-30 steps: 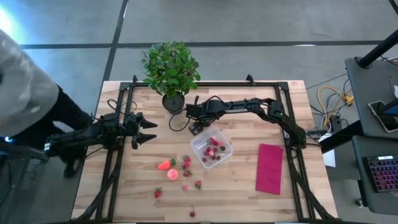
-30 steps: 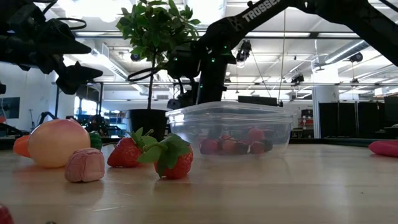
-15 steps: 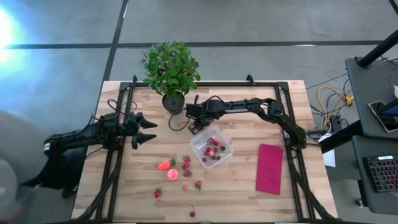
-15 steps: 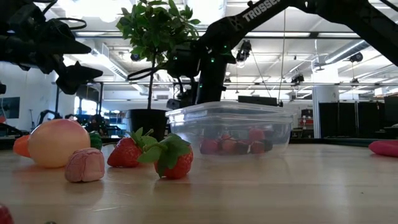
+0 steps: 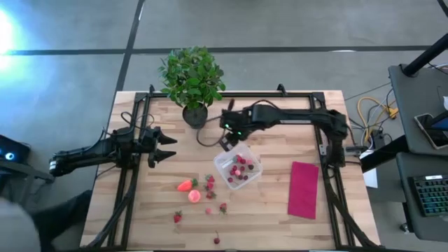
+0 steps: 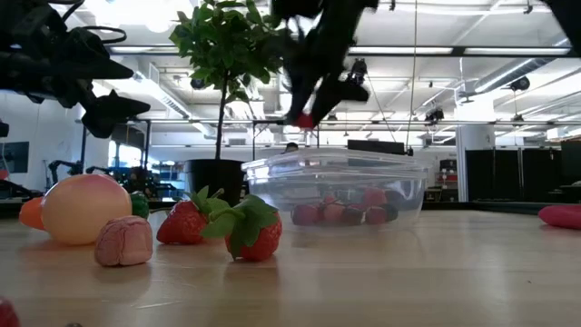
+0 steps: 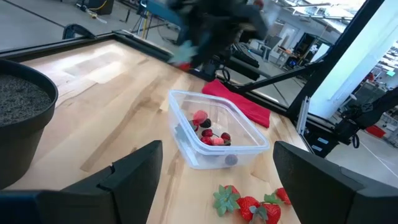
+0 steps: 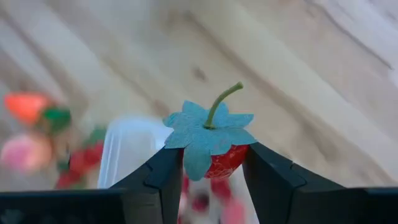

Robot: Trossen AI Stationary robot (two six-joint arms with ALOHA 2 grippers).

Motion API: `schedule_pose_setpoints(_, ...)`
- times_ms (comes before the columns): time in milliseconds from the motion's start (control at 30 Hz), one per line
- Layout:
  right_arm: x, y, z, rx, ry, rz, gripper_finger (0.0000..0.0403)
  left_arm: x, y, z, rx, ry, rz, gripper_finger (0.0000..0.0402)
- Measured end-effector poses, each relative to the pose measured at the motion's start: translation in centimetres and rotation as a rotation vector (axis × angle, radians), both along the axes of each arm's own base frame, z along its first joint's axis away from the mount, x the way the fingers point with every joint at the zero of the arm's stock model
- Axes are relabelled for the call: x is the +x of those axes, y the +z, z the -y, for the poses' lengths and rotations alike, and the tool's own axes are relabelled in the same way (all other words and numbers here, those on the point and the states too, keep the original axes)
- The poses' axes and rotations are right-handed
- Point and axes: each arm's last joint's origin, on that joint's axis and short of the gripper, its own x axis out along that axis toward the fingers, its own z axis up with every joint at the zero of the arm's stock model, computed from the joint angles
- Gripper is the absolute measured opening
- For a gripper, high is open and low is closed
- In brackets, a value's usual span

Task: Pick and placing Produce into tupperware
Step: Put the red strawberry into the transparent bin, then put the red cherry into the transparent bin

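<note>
My right gripper (image 5: 227, 143) hovers over the far-left corner of the clear tupperware (image 5: 238, 166), shut on a small red strawberry (image 8: 214, 146) with a green top; the low view shows that berry (image 6: 304, 118) above the container's rim (image 6: 336, 156). Several red berries lie inside the tupperware (image 7: 214, 134). On the table near it rest an orange-red strawberry (image 5: 185, 185), a round pink-orange fruit (image 5: 194, 196) and scattered small berries (image 5: 210, 182). My left gripper (image 5: 165, 147) waits open at the table's left side. My right gripper pinches the strawberry's red body (image 8: 229, 160) between its two fingers (image 8: 165, 177), coming from above and pointing down. The green top and stem (image 8: 208, 130) face the wrist camera. The berry is lifted clear of the table, above the tupperware's far-left corner.
A potted plant (image 5: 192, 77) stands at the far edge, just beyond the right gripper. A magenta cloth (image 5: 303, 189) lies flat to the right of the tupperware. Black frame rails (image 5: 129, 175) run along both sides. A person's clothing (image 5: 14, 234) shows at the near left.
My right gripper has risen from table height beside the tupperware's far-left corner, carrying the strawberry up, and has shifted slightly toward the container; its arm has folded higher. The person at the left has moved toward the near edge, mostly out of view.
</note>
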Motion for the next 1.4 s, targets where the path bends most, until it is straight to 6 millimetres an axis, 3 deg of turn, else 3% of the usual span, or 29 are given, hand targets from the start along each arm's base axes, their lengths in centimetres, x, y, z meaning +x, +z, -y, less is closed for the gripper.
schedule_pose_setpoints(67,-1.2,1.0,-1.5,0.015,0.005,-0.039,0.0142,0.0,0.0,0.0,0.0,0.0,0.001,0.0293)
schedule_pose_setpoints(200,-2.3,1.1,-4.5,0.054,-0.031,-0.119,0.0142,0.0,0.0,0.0,0.0,0.0,0.001,0.0293)
schedule_pose_setpoints(433,-0.8,-2.1,-8.9,0.067,-0.11,-0.166,0.0155,0.0,0.1,0.0,0.001,0.0,0.005,0.0293)
schedule_pose_setpoints(700,-0.4,-3.3,-9.4,0.022,-0.211,-0.184,0.0211,0.0,0.0,0.0,0.001,0.0,0.004,0.0293)
schedule_pose_setpoints(900,-0.8,-2.5,-9.4,-0.047,-0.237,-0.147,0.0262,0.0,0.0,0.0,-0.001,0.0,0.004,0.0293)
schedule_pose_setpoints(1033,-1.1,-1.0,-9.6,-0.072,-0.143,-0.09,0.0281,0.0,0.0,0.0,-0.016,0.002,0.004,0.0293)
schedule_pose_setpoints(1100,-0.9,-0.2,-10.2,-0.067,-0.034,-0.037,0.0284,0.0,0.0,0.0,-0.121,0.018,0.008,0.0293)
schedule_pose_setpoints(1267,-0.7,0.9,-11.5,-0.115,0.166,0.051,0.0285,0.0,0.0,0.0,-0.618,0.101,0.024,0.0293)
schedule_pose_setpoints(1400,-0.7,1.0,-11.2,-0.136,0.207,0.047,0.0285,0.0,0.0,0.0,-0.69,0.114,0.025,0.0293)
